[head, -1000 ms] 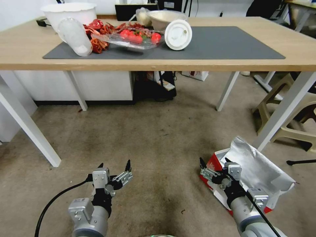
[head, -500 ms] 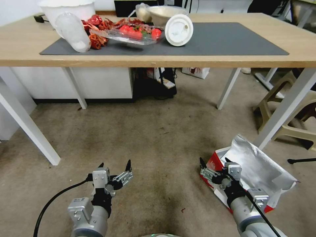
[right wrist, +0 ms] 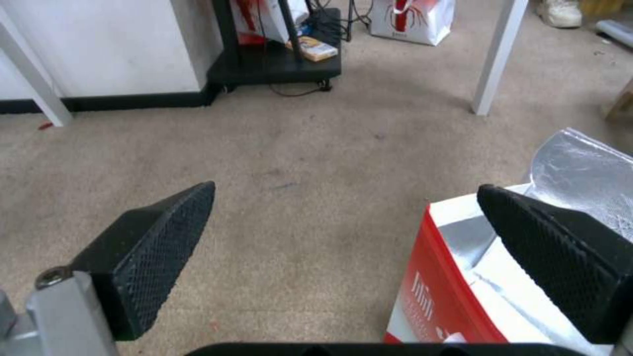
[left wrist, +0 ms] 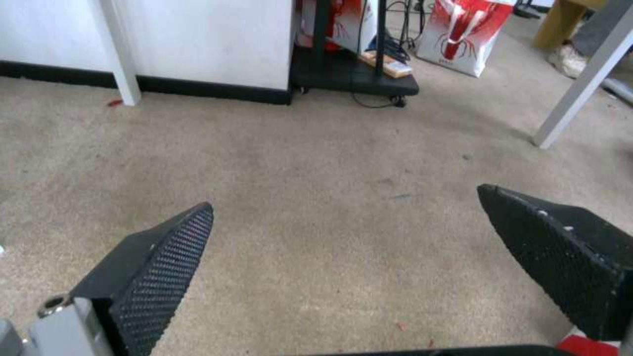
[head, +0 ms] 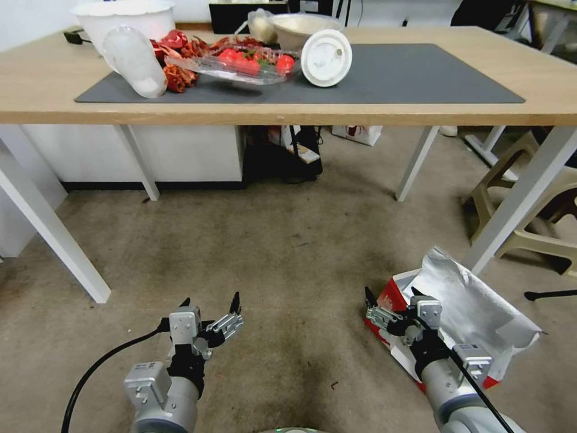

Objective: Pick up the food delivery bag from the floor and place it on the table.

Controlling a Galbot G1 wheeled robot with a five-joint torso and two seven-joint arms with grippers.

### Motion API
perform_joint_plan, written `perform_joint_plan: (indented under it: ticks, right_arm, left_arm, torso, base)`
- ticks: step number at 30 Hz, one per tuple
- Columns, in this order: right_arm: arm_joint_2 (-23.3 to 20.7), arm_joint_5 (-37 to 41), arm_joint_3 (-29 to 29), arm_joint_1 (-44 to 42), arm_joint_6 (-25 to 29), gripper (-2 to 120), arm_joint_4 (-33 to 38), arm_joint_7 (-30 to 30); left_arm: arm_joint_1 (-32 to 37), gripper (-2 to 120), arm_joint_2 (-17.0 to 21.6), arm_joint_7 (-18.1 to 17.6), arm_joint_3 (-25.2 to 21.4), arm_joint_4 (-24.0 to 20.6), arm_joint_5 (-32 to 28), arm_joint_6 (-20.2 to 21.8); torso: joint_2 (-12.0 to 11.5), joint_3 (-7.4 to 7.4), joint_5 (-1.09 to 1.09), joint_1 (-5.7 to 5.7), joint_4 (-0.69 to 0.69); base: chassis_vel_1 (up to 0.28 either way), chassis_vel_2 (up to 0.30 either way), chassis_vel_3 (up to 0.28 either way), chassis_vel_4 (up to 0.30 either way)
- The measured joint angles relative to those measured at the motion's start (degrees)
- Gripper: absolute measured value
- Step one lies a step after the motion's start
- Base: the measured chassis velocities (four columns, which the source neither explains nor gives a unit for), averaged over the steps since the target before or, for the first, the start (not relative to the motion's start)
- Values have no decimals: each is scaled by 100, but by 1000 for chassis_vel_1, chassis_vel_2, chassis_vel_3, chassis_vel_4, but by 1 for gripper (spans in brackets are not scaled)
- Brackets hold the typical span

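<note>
While the food delivery bag [head: 475,313] stands on the floor [head: 288,252] beside a white leg of the counter [head: 421,111], its foil-lined mouth open upward, the right gripper [head: 392,296] hangs low at the bag's red side panel, jaws spread wide and holding nothing (in the right wrist view one jaw sits over the bag's rim, the other over bare floor); the left gripper [head: 208,299] hangs over bare floor well to the bag's left, jaws equally wide and empty; the counter carries a dark grey mat [head: 396,75] with food containers [head: 240,63] on it.
</note>
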Motion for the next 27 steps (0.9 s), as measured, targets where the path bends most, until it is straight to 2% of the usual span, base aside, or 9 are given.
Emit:
perform_joint_plan:
  ticks: [9,13,15,21,23,25,27]
  right_arm:
    - [1,-1,-4,-23,16,100,1,0]
    - [-25,2,8,-30,42,100,-4,1]
    - [-55,20,23,-45,126,100,-8,-13]
    - [-230,-10,153,20,459,100,-94,-146]
    - [-602,12,370,172,734,100,-283,-313]
    - [-657,28,396,192,755,100,-307,-331]
    - [-1369,404,679,461,942,100,-670,-477]
  left_arm:
    - [18,100,-17,9,12,-3,13,-24]
    - [18,100,-14,79,6,59,2,-249]
    - [36,100,16,188,-7,86,12,-413]
    - [15,100,74,305,-40,105,128,-491]
    - [19,100,143,357,-74,110,171,-528]
    - [25,100,153,363,-79,110,175,-537]
    - [96,100,227,478,-114,102,209,-555]
  torso:
    - [8,0,0,2,0]
    - [11,0,0,3,0]
    - [12,0,0,3,0]
    - [15,0,0,3,0]
    - [16,0,0,4,-1]
    - [16,0,1,3,-1]
    - [18,0,1,4,0]
  base:
    - [0,0,0,0]
    - [0,0,0,0]
    - [0,0,0,0]
    - [0,0,0,0]
    - [0,0,0,0]
    - [0,0,0,0]
    - [0,0,0,0]
